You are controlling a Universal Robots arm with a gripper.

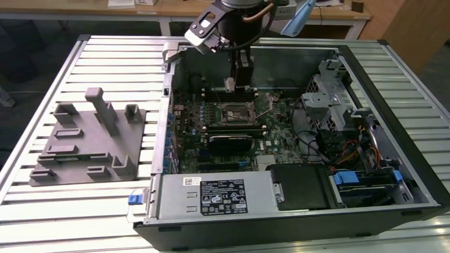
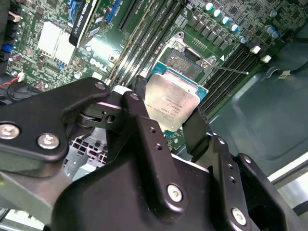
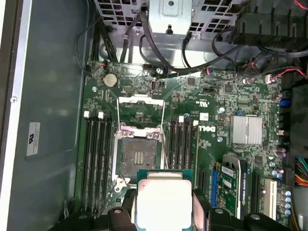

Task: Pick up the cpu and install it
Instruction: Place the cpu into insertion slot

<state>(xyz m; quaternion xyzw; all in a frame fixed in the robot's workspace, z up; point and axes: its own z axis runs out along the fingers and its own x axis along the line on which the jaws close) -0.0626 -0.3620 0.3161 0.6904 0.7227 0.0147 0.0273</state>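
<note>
An open computer case lies flat on a slatted metal surface, with its motherboard facing up. At the middle of the board is the socket, a dark square frame.

The robot arm reaches down into the case, and its gripper hangs near the socket. In both wrist views the gripper has its black jaws clamped on two opposite edges of the cpu. The cpu is a small square chip with a silvery top plate, and it is held flat with that plate facing away from the board.

The cpu is above the board, close to the socket but apart from it and not seated. The socket's metal cover frame is swung open, and a thin lever sticks out beside it. Rows of long memory slots run along both sides of the socket.

Well away from the socket, outside the case on the exterior view's left, a grey tray with upright posts rests on the surface.
</note>
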